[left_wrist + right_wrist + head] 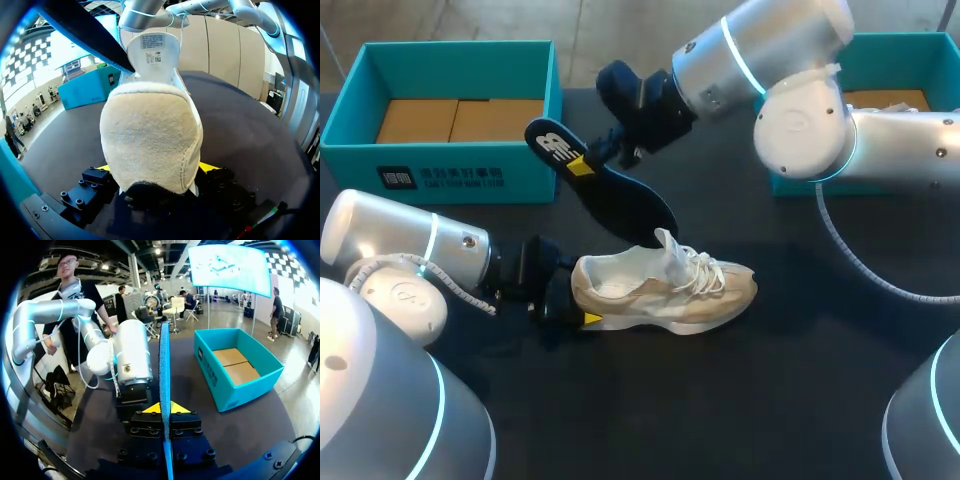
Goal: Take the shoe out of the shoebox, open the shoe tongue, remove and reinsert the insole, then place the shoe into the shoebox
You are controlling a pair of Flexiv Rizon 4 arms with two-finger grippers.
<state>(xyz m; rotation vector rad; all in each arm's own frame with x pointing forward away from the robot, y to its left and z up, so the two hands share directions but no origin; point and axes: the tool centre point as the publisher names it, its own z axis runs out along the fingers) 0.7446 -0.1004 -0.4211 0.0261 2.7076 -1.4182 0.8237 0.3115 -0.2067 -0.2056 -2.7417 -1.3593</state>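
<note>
Head view: the shoe [665,290] lies on its sole on the counter [800,400]. The left jaws are closed on its heel from both sides. Its long axis runs straight away from them, toe farthest out. The right jaws pinch the dark insole [610,190] near its heel end, where a pale logo shows. From those jaws the insole slants down toward the shoe's opening. Its free end is just beside the raised tongue [670,245]; I cannot tell whether they touch. The teal shoebox [470,175] stands beside the right jaws, well apart from the shoe, with black print on its wall. A second teal box [910,40] is partly hidden behind the right arm [760,50].

Left wrist view: the shoe [150,145] fills the space between the jaws heel-first, with a yellow tip against each flank. Ahead of them the tongue [152,55] stands upright and carries a white label of small print. The insole [85,35] crosses above, ending at the tongue's side.

Right wrist view: the insole [164,375] shows edge-on, gripped in a narrow hold and pointing straight ahead of the jaws. The left arm [130,360] lies ahead and to one side of it, the open shoebox [220,385] to the other.

The step in hand looks like the insole's removal or return. Only the right arm can feed it back in. That move turns on bringing its long axis into line with the shoe's, free end first into the opening.
</note>
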